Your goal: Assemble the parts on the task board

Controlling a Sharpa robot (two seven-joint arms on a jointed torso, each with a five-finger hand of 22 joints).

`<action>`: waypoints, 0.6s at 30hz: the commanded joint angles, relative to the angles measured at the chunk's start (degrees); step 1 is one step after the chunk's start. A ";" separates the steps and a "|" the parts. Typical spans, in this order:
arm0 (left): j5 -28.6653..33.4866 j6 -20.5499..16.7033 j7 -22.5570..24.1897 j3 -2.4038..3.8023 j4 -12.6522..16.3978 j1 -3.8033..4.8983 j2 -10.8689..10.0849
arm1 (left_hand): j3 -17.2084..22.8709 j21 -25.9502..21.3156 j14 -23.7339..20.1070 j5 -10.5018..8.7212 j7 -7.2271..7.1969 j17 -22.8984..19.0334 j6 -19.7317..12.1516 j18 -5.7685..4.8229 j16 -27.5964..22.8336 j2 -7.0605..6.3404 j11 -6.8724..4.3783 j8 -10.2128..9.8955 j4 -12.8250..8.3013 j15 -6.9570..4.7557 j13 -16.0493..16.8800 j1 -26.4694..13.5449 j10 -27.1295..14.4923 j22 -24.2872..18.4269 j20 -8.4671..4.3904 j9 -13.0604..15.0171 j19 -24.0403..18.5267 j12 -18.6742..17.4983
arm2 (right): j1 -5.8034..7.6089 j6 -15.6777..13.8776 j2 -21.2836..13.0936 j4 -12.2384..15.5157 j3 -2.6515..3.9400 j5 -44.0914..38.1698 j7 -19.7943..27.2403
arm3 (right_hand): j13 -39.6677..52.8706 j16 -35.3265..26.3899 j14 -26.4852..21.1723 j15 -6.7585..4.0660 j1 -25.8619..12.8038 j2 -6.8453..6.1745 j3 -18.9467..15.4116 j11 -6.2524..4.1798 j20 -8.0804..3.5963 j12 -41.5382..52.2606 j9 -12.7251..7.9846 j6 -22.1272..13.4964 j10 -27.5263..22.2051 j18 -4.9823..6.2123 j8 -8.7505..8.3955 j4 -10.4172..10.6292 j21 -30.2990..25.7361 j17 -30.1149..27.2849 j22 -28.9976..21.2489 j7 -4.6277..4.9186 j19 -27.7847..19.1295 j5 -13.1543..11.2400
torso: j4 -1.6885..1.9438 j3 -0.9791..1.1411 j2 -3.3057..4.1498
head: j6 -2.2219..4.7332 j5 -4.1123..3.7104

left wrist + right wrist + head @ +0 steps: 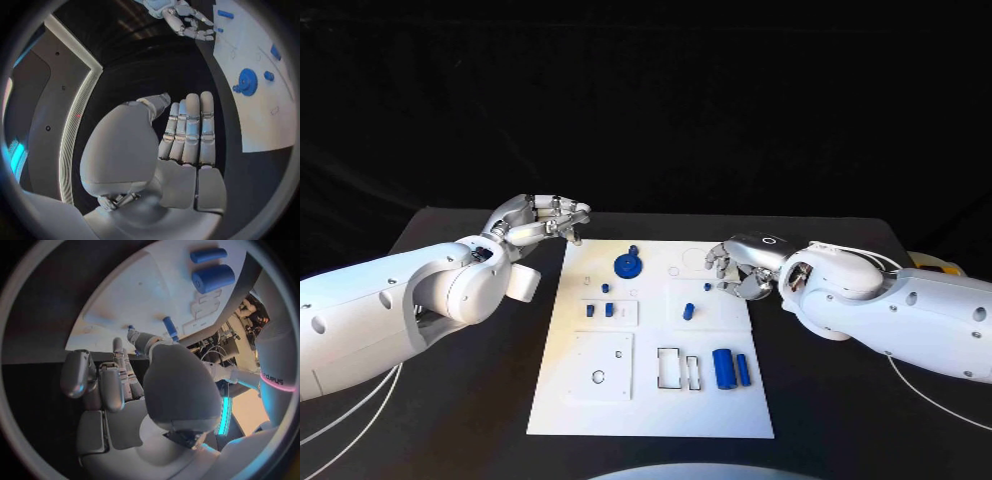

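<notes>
Although both hands sit close to the task board point(589, 400), neither holds a part, so any risk lies in the coming grasp, judged from how things lie now. The right hand point(740, 268) hangs over the board's right edge, fingers curled loosely and empty, near a small blue peg point(688, 311); a careless reach could knock that peg over or sweep it off the smooth plate. The left hand point(542, 219) hovers off the board's far left corner, fingers extended together and empty, well apart from the parts. The blue gear point(629, 265), a flat toothed disc, lies near the board's far middle and offers little height to pinch, so metal fingertips might slip on it. Two blue cylinders point(731, 369), one thick and one thin, lie side by side at the near right, beside rectangular cut-outs; being round, they could roll if nudged. Three short blue pegs point(600, 310) sit left of centre. The board is a glossy white plate with shallow recesses; the parts look like hard matte plastic.
</notes>
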 commanded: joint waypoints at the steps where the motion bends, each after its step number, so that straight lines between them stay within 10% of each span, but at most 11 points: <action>1: 3.66 0.44 2.56 0.05 0.49 0.04 -0.07 | -0.37 -0.33 -0.34 -0.01 0.04 -0.10 0.34 0.27 -0.34 0.29 0.04 0.39 -0.01 -0.13 -0.07 -0.37 0.45 -0.05 0.05 0.05 -0.49 0.35 | -0.29 1.45 0.74 -0.29 -0.06 -4.21 -3.03 | -0.62 0.23 1.64 0.22 -0.51 0.04 0.13 1.24 0.03 -0.55 -0.08 6.87 -0.46 0.56 -0.21 -0.48 -0.19 -0.21 2.52 0.52 0.25 -0.12 | 0.01 -0.02 0.04 | -0.21 0.05; 14: 3.85 0.33 2.27 0.04 1.24 0.05 -0.60 | -0.40 -0.58 -0.49 0.01 0.07 -0.20 0.36 0.29 -0.52 0.35 0.04 0.38 -0.22 -0.14 -0.09 -0.20 0.49 -0.21 0.03 0.07 -0.48 0.37 | -1.28 2.48 2.52 -1.13 -0.14 -4.56 -3.88 | -3.51 -0.43 1.34 -0.60 -0.60 1.34 1.65 0.37 -0.20 -2.39 -0.08 11.05 3.59 0.63 0.64 -1.54 -0.69 -1.23 2.47 -0.53 0.33 -1.61 | -0.06 0.02 0.05 | -0.74 0.18; 18: 3.86 0.32 2.23 0.04 1.36 0.05 -0.70 | -0.42 -0.63 -0.52 0.01 0.10 -0.22 0.33 0.29 -0.56 0.34 0.05 0.36 -0.27 -0.14 -0.11 -0.17 0.47 -0.24 0.03 0.07 -0.48 0.36 | -1.49 2.11 2.76 -1.04 -0.15 -4.61 -4.08 | -5.20 -6.44 -2.77 -0.01 -1.23 0.61 1.20 1.05 0.17 -4.84 -0.15 11.69 1.37 1.16 0.69 -2.18 -4.06 -11.38 0.87 -0.03 -1.59 -1.88 | -0.07 0.07 0.05 | -0.87 0.27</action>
